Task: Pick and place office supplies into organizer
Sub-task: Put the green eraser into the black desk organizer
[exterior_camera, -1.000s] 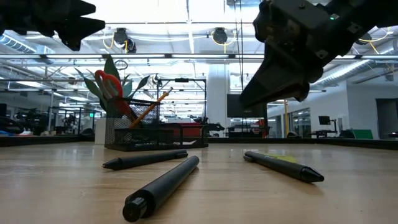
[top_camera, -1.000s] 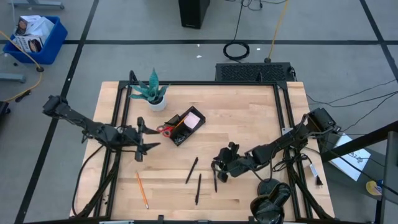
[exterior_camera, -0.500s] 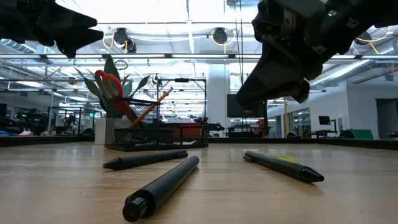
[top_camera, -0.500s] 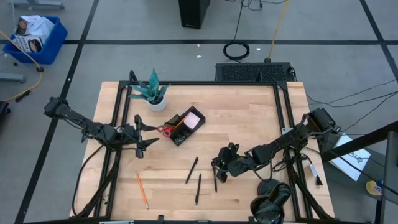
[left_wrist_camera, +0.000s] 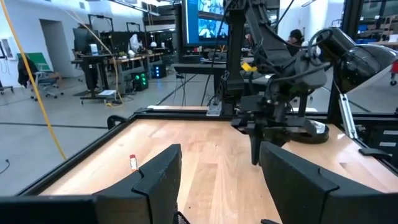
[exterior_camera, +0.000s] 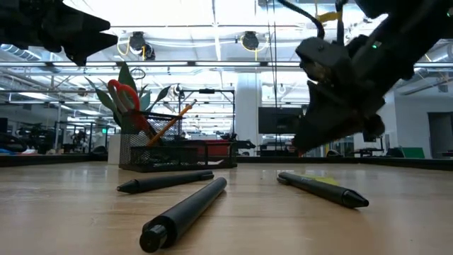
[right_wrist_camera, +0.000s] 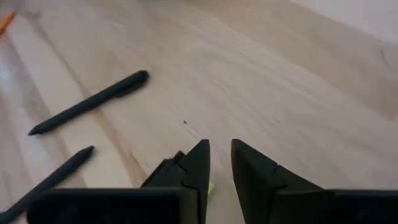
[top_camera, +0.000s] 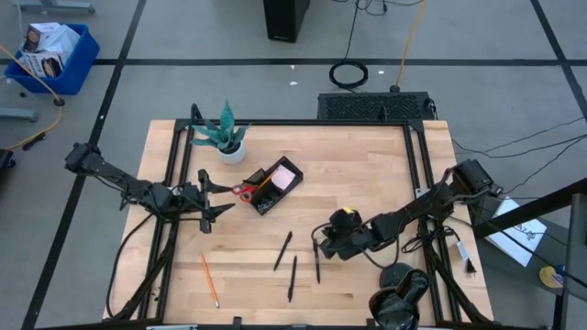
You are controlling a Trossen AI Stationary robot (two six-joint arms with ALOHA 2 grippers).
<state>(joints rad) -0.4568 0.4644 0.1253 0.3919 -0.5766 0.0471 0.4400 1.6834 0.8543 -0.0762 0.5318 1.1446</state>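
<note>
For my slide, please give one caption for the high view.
Left gripper waits beside organizer; right gripper just right of three pens.

Two dark jointed arms; black angular fingers; trailing black cables.

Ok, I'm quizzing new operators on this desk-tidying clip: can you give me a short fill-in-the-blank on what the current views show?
1. The red-handled scissors stand in the black ____.
2. The number of black pens lying loose on the table is ____.
3. The potted plant stands near the table's far-____ corner in the high view.
4. An orange ____ lies alone near the table's front-left edge.

Missing words: organizer; three; left; pencil
</note>
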